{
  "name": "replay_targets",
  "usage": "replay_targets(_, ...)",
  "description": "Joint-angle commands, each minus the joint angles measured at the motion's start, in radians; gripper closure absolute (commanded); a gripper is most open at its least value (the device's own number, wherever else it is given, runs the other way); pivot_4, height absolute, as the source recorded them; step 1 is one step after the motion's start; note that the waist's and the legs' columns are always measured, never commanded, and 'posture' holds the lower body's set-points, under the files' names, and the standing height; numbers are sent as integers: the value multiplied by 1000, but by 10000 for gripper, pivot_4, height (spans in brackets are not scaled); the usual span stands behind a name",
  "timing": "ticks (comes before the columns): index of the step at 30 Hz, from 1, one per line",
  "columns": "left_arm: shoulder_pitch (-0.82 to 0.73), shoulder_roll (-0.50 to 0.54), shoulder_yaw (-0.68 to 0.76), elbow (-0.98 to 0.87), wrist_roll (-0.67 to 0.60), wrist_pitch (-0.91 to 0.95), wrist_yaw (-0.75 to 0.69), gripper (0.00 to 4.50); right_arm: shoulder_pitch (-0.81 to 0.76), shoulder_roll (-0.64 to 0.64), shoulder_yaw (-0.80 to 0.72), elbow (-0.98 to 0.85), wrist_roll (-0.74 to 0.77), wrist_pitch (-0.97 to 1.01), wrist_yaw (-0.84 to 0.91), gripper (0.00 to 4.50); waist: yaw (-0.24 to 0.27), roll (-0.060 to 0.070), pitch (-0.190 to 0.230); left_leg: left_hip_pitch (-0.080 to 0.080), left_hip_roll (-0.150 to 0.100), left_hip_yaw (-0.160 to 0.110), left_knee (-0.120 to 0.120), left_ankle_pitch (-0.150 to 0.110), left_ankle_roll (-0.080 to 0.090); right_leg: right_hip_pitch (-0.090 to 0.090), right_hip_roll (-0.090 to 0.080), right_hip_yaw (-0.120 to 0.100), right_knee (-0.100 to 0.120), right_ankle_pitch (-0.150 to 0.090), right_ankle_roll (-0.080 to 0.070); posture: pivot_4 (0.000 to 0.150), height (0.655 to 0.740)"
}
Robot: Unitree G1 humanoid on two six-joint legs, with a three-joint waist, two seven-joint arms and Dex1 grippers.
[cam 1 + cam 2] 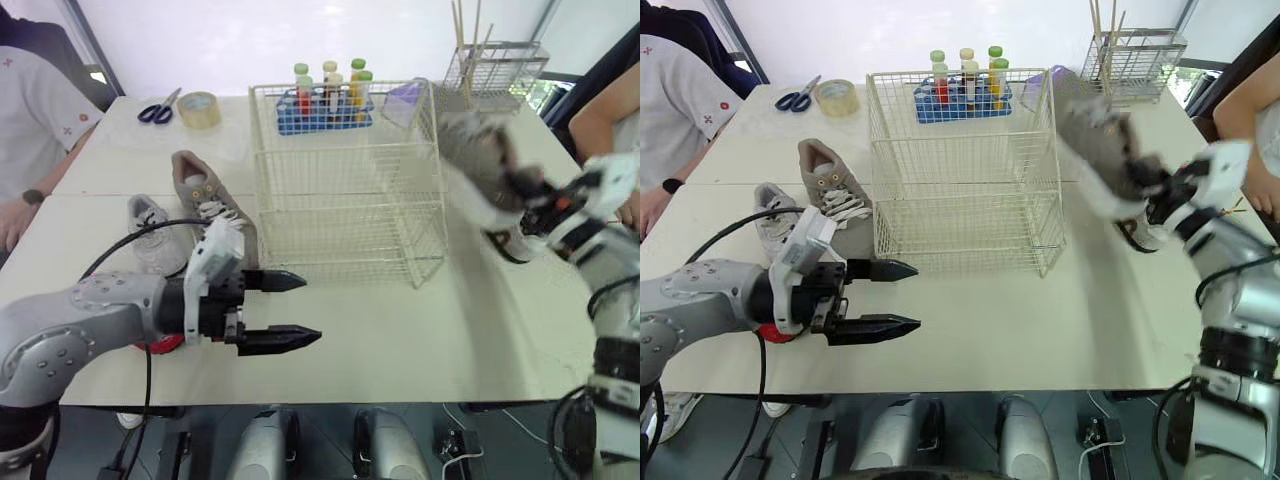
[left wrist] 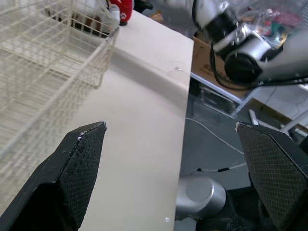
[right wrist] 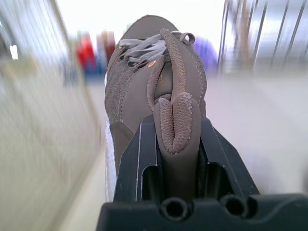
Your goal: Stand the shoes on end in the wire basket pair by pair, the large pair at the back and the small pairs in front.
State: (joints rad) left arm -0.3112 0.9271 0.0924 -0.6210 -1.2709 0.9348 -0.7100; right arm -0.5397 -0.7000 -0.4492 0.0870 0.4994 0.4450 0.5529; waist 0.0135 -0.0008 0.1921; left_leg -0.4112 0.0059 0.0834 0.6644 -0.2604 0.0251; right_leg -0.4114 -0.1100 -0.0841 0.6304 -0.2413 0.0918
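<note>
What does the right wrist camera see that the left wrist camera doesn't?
Right wrist view, not the left one: a grey-brown shoe, its heel pinched in the right end effector. Left wrist view, not the right one: the left end effector, wide open with nothing in it. Both: the pale table and the wire basket standing on it.

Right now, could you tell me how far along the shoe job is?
Nothing done: the basket is empty. In hand: the right gripper holds a brown shoe by the heel, raised beside it. Remaining: its mate and four small shoes on the table; the left gripper is open.
</note>
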Motion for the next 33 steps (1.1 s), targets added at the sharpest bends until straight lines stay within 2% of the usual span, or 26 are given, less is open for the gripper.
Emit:
replay_targets(1, -33, -1, 5, 14, 8, 0, -29, 0, -78, -53, -41, -56, 28, -22, -3, 42230, 1, 0, 0, 0, 0, 0, 0, 0, 0, 0, 0, 0, 0, 0, 1, 1500, 7400)
replay_targets(6, -57, -9, 56, 55, -57, 8, -7, 0, -252, -141, -21, 35, -17, -113, 15, 42230, -2, 0, 0, -1, -3, 1, 1, -1, 1, 0, -3, 0, -1, 0, 1, 1500, 7400)
replay_targets(9, -74, 4, 108, 99, -108, 20, 18, 0, -457, -185, 39, 139, -31, -192, 100, 42230, -9, 3, 3, -1, -3, 2, 1, -1, 1, -1, -3, 1, 0, 0, 1, 1500, 7400)
replay_targets(13, -91, 71, 223, 190, -152, 48, 20, 0, -786, -185, 209, 246, -15, -234, 423, 42230, -32, 6, 5, -3, -1, 3, -1, 0, 1, -6, -2, 2, 1, 0, 1, 1500, 7400)
replay_targets(15, -73, 114, 287, 227, -154, 64, 10, 0, -876, -178, 271, 279, 0, -226, 595, 42230, -38, 5, 5, -10, 1, 4, -1, 0, 0, -15, 0, 3, 4, 0, 1, 1500, 7400)
replay_targets(18, -2, 179, 408, 268, -124, 95, -26, 0, -930, -186, 351, 287, 13, -196, 821, 42230, -34, 2, 3, -12, 6, 2, -1, 0, 1, -15, 6, 3, 2, -1, 0, 1500, 7400)
replay_targets(21, 79, 232, 554, 303, -115, 134, -61, 0, -973, -203, 415, 294, 15, -166, 1003, 42230, -30, 0, 5, -14, 6, 4, 1, -2, 3, -16, 5, 3, 2, 1, -1, 1500, 7400)
replay_targets(24, 181, 258, 734, 352, -117, 207, -116, 0, -997, -230, 501, 288, 37, -196, 1059, 42230, -24, 0, 5, -16, 3, 4, 3, -2, 4, -17, 2, 2, 2, 1, -1, 1500, 7400)
replay_targets(28, 337, 300, 999, 483, -69, 337, -244, 0, -1019, -296, 702, 262, 159, -298, 1061, 42230, -32, 0, 5, -16, 1, 5, 2, -1, 1, -19, -1, 1, 1, 1, 0, 1500, 7400)
replay_targets(30, 327, 333, 1022, 537, -61, 345, -279, 0, -1040, -315, 781, 255, 213, -341, 1061, 42230, -34, -1, 6, -16, 2, 5, 1, -1, 0, -19, -1, 1, 2, 1, 0, 1500, 7400)
replay_targets(33, 212, 410, 900, 548, -105, 322, -330, 0, -1085, -324, 895, 256, 289, -421, 1061, 42230, -27, -2, 6, -16, 2, 4, 1, 0, -2, -19, -1, 0, 3, 1, 0, 1500, 7400)
